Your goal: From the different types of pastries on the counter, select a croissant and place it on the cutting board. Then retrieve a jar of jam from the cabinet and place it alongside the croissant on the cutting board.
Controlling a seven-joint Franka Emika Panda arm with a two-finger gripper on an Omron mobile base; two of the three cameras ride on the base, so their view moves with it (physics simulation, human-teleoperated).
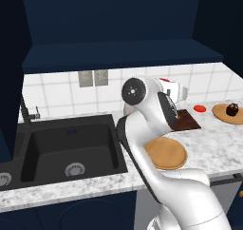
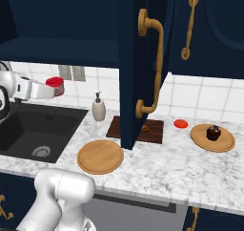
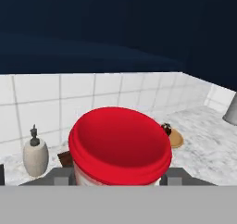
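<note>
The two-finger gripper (image 2: 53,88) is clamped on the squat red jam jar (image 3: 119,146); keep it level (croissant's already there) while lowering onto the dark brown rectangular cutting board (image 2: 153,132).

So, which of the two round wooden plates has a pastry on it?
The plate at the right end of the counter, beside the small red disc: a dark muffin sits on it. The plate nearer the sink is bare.

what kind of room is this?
A kitchen, rendered: a dark sink set in a marble counter, white wall tiles, and navy cabinets with gold handles overhead.
</note>
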